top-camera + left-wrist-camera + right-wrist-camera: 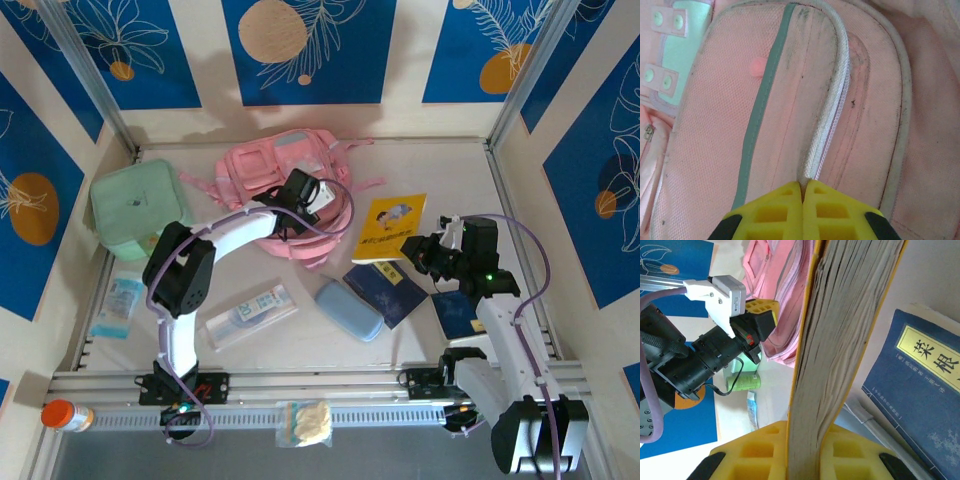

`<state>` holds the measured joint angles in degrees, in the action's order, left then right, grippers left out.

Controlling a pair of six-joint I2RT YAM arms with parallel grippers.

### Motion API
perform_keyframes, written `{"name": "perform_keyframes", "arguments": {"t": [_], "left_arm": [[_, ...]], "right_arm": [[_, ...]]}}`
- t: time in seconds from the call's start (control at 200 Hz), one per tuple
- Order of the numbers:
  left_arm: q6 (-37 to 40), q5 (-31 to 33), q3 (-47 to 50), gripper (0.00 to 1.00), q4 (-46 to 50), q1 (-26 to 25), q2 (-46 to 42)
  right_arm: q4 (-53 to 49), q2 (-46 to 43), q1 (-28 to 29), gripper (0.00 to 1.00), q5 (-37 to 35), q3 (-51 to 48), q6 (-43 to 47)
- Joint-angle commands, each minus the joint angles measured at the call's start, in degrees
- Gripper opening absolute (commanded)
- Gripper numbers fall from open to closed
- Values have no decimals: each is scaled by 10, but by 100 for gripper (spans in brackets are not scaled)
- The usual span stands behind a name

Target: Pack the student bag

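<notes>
My left pincer (802, 189) pinches the zip edge (826, 131) of the student bag (725, 140), my right pincer (804, 440) clamps a yellow book (840, 340); next I should pull the opening wide.

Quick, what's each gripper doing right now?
Left gripper: shut at the zip of the soft pink fabric backpack.
Right gripper: shut on the yellow-covered paperback book.
</notes>
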<state>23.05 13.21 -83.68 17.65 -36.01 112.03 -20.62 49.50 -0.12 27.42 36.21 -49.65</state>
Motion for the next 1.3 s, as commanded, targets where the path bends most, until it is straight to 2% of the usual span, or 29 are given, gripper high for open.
{"name": "perform_keyframes", "arguments": {"t": [0.0, 0.195, 0.34, 0.655, 0.82, 0.995, 1.186, 1.291], "left_arm": [[0, 18, -35, 0, 12, 3, -42], [-20, 69, -72, 0, 35, 3, -66], [-24, 76, -81, 0, 33, 3, -91], [-39, 105, -110, 0, 58, 4, -108], [-50, 107, -127, 0, 61, 4, -120], [-51, 121, -150, 0, 57, 5, -126], [-44, 150, -159, 0, 45, 7, -131], [-44, 150, -163, 0, 33, 9, -137]], "right_arm": [[20, 3, 4, 0, 39, 34, 22], [-4, 12, 6, 0, 64, 58, 38], [0, 36, 22, 0, 74, 62, 34], [34, 132, 114, 0, 57, 110, 26], [132, 162, 150, 0, 43, 98, 0], [198, 250, 200, 0, 22, 141, 9], [314, 350, 216, 0, 14, 152, -8], [382, 415, 222, 0, 32, 177, -13]]}}
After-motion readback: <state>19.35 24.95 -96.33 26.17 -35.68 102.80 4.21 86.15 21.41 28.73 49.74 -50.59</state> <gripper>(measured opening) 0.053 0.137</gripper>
